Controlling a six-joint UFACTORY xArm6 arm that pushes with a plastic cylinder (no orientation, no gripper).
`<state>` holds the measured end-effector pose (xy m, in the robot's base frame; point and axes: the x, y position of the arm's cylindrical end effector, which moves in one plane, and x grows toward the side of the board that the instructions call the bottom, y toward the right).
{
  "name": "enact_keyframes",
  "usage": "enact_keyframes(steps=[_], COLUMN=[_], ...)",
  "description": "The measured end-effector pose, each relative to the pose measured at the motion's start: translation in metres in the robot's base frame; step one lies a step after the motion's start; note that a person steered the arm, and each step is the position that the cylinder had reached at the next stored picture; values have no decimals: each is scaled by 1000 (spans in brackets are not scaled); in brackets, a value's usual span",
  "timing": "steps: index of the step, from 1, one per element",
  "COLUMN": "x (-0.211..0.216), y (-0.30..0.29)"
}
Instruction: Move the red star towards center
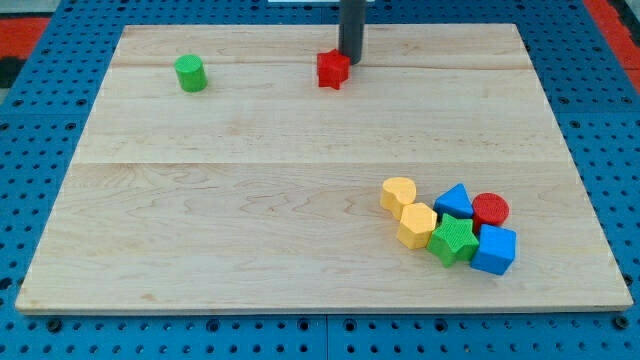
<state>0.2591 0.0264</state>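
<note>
Blue cube (495, 250) nearest; my tip (351, 62) prob. touching red star (333, 69).

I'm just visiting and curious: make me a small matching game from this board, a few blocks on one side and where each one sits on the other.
Blocks:
1. red star
2. green cylinder
3. green star
4. blue cube

Places:
A. alone near the view's top left
B. rightmost in the cluster's bottom row
C. beside my tip, top middle
D. inside the cluster, left of the blue cube

Pairs: 1-C, 2-A, 3-D, 4-B
</note>
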Motion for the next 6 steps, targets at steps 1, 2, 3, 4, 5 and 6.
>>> enact_keyframes(steps=[1, 2, 3, 4, 5, 6], x=[21, 45, 52, 52, 73, 98], y=[-16, -18, -51, -93, -112, -115])
